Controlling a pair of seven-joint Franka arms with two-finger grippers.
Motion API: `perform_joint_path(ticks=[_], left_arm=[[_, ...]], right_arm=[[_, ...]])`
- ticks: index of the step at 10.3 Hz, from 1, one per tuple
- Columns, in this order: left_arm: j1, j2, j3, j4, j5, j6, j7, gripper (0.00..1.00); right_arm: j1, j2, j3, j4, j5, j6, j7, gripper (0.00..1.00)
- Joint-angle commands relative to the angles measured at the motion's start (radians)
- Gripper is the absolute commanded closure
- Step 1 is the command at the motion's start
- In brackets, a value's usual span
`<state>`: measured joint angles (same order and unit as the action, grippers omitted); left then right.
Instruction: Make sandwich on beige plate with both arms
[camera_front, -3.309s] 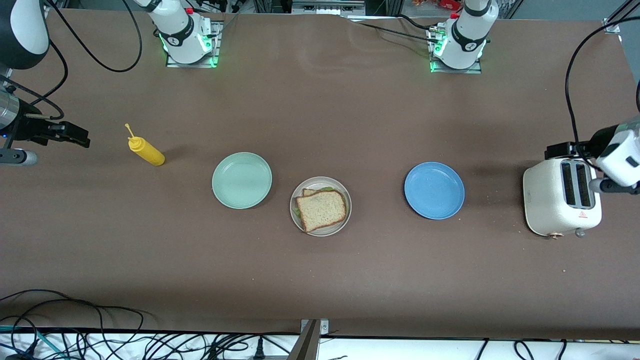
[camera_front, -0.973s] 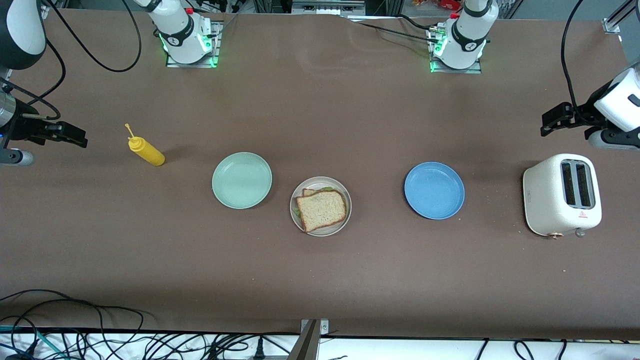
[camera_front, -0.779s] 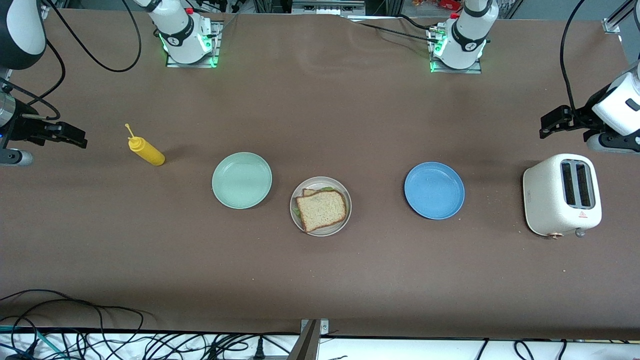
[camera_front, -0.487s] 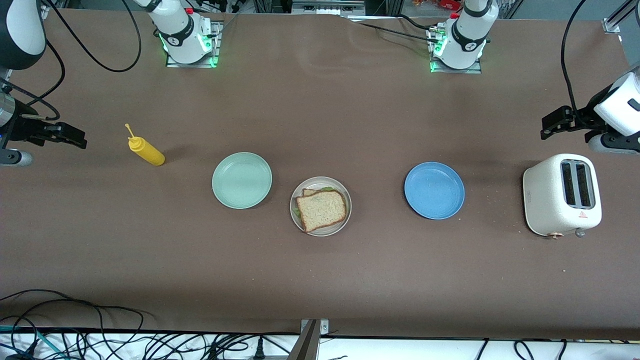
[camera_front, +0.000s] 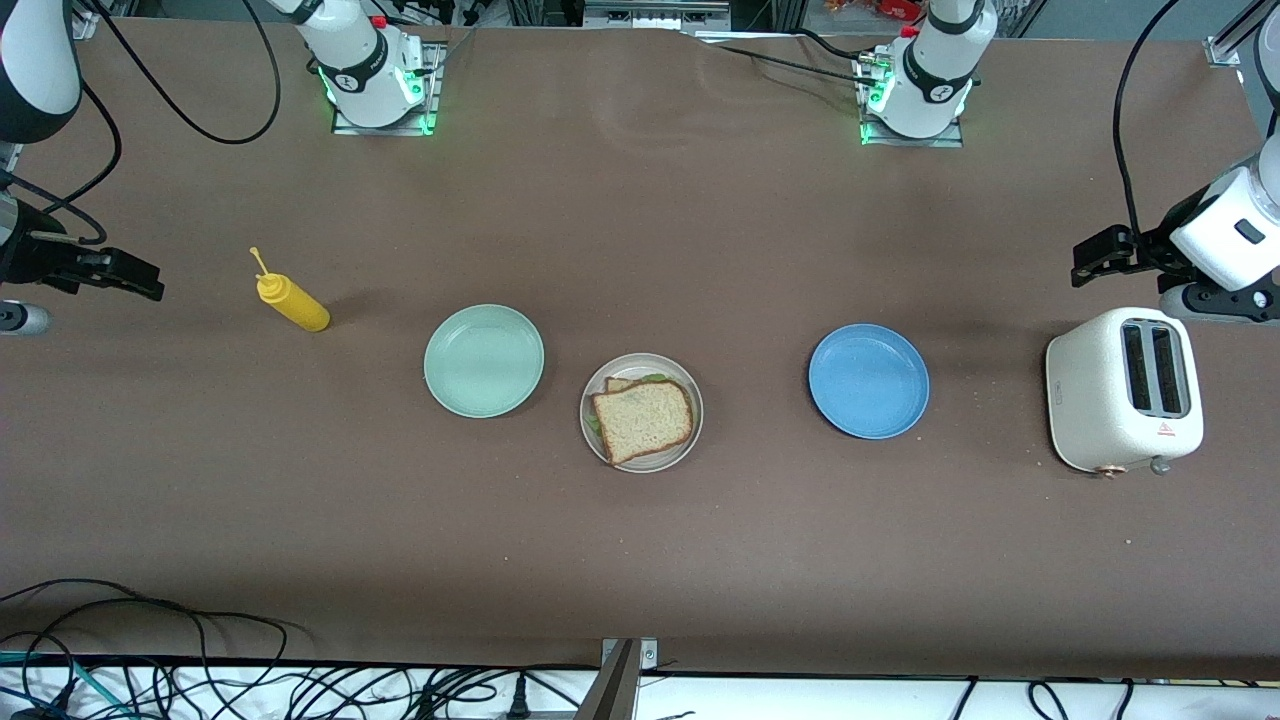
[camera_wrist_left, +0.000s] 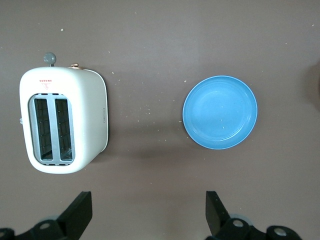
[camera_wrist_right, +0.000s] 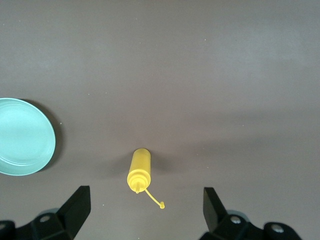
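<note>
Judging by the sandwich (camera_front: 642, 418) stacked complete on the beige plate (camera_front: 690, 440) at mid-table, nothing is left, and the left gripper (camera_front: 1092, 261) and right gripper (camera_front: 128, 282) are parked empty, spread wide, at the table's ends.

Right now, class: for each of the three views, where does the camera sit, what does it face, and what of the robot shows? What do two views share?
Front view: high across the table, facing both bases; sandwich on beige plate mid-table.
Left wrist view: above the table looking down on toaster and blue plate; open left hand shows.
Right wrist view: looking down on yellow bottle and green plate; open right hand shows.
Shared: front and left wrist both show the toaster.
</note>
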<state>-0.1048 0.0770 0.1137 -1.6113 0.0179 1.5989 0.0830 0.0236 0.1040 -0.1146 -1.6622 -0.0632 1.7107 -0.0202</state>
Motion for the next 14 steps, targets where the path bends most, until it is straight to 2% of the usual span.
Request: perform_joint_path(ticks=[1,12,14], left_arm=[[0.004,0.015,-0.008,0.036,0.020,-0.023,0.008,0.00],[0.005,0.015,-0.006,0.037,0.020,-0.022,0.008,0.00],[0.007,0.015,-0.006,0.037,0.020,-0.022,0.009,0.00]], right_arm=[[-0.002,0.003,0.004,0.009,0.002,0.007,0.006,0.00],[-0.007,0.008,0.003,0.009,0.003,0.012,0.008,0.00],[-0.014,0.009,-0.025,0.010,0.003,-0.006,0.008,0.00]])
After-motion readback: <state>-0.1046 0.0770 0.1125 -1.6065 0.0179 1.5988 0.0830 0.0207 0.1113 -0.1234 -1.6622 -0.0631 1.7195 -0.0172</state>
